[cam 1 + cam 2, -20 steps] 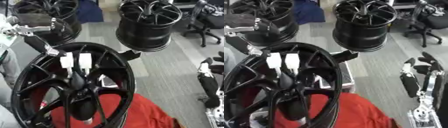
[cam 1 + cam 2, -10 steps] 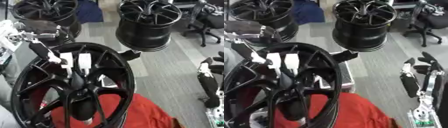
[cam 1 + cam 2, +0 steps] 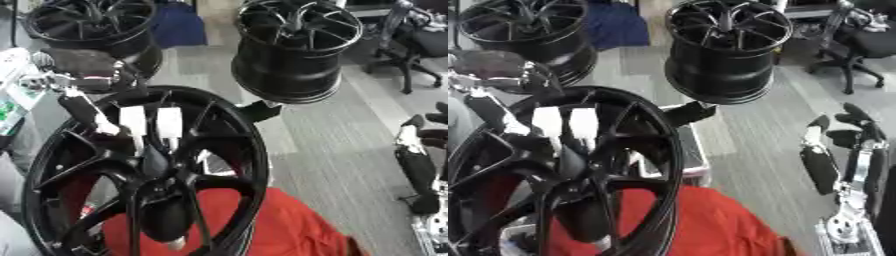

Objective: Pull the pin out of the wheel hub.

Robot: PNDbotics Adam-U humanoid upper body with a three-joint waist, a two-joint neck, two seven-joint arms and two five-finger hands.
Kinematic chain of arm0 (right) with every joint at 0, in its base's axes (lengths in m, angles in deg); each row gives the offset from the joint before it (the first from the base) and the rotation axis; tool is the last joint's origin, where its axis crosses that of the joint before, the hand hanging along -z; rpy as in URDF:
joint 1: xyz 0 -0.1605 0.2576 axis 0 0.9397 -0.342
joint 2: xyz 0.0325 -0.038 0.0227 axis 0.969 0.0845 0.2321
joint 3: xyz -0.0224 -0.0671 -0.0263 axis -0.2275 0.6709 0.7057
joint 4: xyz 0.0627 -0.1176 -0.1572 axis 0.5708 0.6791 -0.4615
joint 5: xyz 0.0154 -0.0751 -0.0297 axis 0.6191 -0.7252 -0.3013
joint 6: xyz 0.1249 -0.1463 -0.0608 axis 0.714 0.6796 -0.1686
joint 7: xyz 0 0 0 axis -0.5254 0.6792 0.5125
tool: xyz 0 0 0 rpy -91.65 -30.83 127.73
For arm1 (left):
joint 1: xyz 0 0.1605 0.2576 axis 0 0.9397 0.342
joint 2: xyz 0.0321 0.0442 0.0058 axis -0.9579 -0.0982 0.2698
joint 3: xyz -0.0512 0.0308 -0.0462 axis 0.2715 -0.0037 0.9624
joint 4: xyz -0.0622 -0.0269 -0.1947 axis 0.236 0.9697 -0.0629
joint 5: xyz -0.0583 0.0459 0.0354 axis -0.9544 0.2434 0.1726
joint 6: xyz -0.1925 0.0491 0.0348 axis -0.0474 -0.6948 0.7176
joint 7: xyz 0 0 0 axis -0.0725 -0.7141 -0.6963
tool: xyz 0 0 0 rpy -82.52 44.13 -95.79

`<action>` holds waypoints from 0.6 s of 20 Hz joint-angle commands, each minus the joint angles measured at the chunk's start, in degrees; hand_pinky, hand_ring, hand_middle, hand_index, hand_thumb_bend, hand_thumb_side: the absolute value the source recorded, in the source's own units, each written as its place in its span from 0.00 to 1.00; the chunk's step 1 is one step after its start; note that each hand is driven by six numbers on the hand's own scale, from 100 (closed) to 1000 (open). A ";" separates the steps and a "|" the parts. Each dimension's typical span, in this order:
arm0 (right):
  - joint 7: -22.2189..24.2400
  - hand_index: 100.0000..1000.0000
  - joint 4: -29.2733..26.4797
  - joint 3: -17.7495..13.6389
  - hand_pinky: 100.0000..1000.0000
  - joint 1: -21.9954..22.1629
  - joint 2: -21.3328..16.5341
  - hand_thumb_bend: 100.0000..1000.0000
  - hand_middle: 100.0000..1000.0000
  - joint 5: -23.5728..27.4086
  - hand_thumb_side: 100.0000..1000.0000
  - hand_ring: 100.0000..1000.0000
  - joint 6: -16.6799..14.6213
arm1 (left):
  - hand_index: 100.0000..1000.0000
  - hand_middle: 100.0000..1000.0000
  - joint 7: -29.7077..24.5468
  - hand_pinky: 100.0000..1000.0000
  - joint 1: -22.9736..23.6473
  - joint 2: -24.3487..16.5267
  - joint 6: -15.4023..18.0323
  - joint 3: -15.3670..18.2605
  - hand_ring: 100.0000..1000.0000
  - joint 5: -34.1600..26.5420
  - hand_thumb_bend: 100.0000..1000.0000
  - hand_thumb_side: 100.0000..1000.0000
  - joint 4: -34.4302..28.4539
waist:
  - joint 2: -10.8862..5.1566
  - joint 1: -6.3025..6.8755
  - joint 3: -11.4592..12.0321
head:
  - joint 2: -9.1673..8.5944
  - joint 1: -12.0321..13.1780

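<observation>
A large black wheel hub (image 3: pixel 144 175) stands upright in the foreground, with two white tags (image 3: pixel 150 121) by its centre, inside the rim. Below the hub's dark centre a small pale tip (image 3: pixel 176 243) shows; I cannot make out a pin for certain. My left hand (image 3: pixel 80 106) comes in from the upper left, and one straight black finger with a pale tip lies against the rim's upper left, beside the tags. It holds nothing that I can see. At the right edge my right hand (image 3: pixel 843 150) rests open with its fingers up, well away from the wheel.
Two more black wheels stand behind, one at the centre back (image 3: pixel 297 50) and one at the back left (image 3: pixel 87 30). A red cloth (image 3: pixel 262 225) lies under the front wheel. An office chair (image 3: pixel 411 40) stands at the back right on grey floor.
My left hand has come down and to the right from the upper left, onto the wheel's upper left rim. The right hand has stayed put.
</observation>
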 commanded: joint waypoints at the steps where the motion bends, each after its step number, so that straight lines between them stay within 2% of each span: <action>1: 0.09 0.81 -1.36 -0.05 0.57 -0.31 -1.14 0.00 0.64 0.09 0.37 0.54 -0.09 | 0.82 0.71 -19.94 0.60 -0.75 -1.83 20.10 -0.35 0.52 -0.01 0.41 0.56 -0.32 | -0.67 0.12 0.00 | -0.15 -0.06; 12: 0.01 0.81 -1.36 -0.19 0.57 -0.33 -1.10 0.00 0.64 -0.06 0.37 0.54 0.01 | 0.80 0.67 -19.94 0.54 0.16 -1.97 20.10 -2.44 0.50 -0.46 0.32 0.50 -0.60 | -0.76 0.22 -0.07 | -0.15 -0.08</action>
